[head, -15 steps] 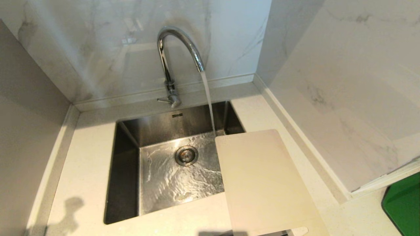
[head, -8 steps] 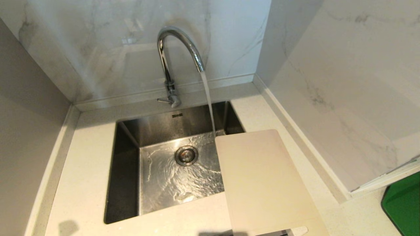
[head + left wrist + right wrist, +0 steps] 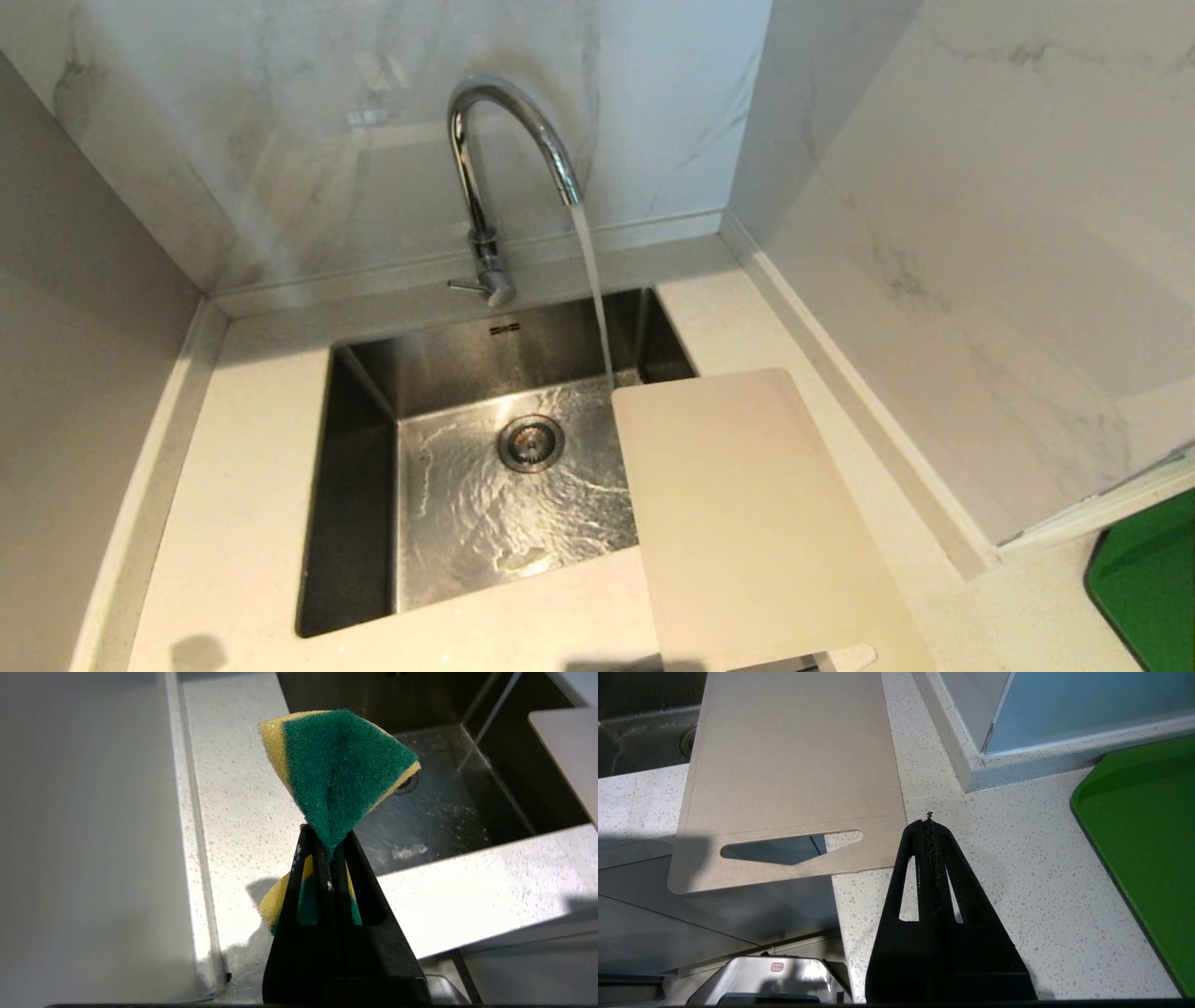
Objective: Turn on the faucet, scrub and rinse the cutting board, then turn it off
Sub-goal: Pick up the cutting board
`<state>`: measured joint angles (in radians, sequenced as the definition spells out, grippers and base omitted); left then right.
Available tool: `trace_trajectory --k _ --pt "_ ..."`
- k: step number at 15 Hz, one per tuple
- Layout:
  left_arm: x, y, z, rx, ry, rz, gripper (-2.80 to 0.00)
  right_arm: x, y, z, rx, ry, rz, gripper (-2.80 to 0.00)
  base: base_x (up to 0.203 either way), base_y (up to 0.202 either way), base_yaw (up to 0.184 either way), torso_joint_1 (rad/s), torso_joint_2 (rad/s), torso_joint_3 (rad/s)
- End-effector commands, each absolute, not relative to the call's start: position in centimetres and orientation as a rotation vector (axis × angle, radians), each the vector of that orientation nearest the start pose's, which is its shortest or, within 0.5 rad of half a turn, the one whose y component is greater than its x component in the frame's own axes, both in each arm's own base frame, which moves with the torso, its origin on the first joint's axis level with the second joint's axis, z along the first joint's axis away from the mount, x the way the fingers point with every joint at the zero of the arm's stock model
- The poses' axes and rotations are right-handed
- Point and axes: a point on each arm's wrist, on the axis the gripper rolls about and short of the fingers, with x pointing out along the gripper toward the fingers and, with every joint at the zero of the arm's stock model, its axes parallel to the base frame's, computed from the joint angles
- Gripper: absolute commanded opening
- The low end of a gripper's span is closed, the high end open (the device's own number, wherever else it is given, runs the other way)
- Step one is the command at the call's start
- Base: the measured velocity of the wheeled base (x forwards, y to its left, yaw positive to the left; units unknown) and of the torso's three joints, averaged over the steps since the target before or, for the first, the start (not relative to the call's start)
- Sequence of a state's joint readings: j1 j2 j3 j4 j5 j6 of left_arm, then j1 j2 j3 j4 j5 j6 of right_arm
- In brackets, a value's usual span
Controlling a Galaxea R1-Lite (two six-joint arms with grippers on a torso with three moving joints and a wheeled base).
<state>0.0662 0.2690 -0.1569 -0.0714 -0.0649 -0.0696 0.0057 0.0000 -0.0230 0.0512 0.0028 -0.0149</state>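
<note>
Water ran in a thin stream from the chrome gooseneck faucet (image 3: 509, 140) into the steel sink (image 3: 359, 485), its smooth floor awash. The cream plastic cutting board (image 3: 747, 523) lay flat on the speckled counter (image 3: 243, 467) at the sink's right edge, its far corner overhanging the basin, its long axis running away from the robot, the slot handle at the near end. The left gripper (image 3: 327, 835), clamped tight on a folded green-and-yellow sponge (image 3: 341, 770), hung over the counter left of the sink, so the board lay across the basin to its right. The right gripper (image 3: 929, 821), closed and empty, rested just beside the board's handle end, nearer than the left.
</note>
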Motion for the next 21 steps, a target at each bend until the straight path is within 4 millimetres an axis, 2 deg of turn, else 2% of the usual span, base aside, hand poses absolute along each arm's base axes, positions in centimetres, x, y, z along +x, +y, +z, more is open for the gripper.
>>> trace_trajectory --k 1,3,8,14,18,21 --pt "-0.6 -0.2 11.4 -0.062 0.047 -0.025 -2.8 -2.5 0.0 7.6 -0.015 0.029 0.009 -2.8 0.0 0.0 0.0 0.0 0.0 0.0" --pt "-0.9 -0.1 10.1 -0.035 0.04 -0.03 -2.8 -2.5 0.0 7.6 -0.015 0.029 0.009 -2.8 0.0 0.0 0.0 0.0 0.0 0.0" --pt "-2.0 -0.1 8.3 0.022 -0.029 -0.039 -2.8 -2.5 0.0 7.7 -0.015 0.029 0.009 -2.8 0.0 0.0 0.0 0.0 0.0 0.0" --pt "-2.3 0.0 8.0 -0.025 -0.046 -0.011 -2.8 -2.5 0.0 7.7 -0.015 0.028 0.009 -2.8 0.0 0.0 0.0 0.0 0.0 0.0" --pt "-2.3 -0.1 7.5 0.122 0.0 -0.026 -2.8 -2.5 0.0 7.7 -0.015 0.028 0.009 -2.8 0.0 0.0 0.0 0.0 0.0 0.0" --pt "-2.3 -0.1 7.5 0.082 0.001 -0.024 -2.8 -2.5 0.0 7.7 -0.015 0.028 0.009 -2.8 0.0 0.0 0.0 0.0 0.0 0.0"
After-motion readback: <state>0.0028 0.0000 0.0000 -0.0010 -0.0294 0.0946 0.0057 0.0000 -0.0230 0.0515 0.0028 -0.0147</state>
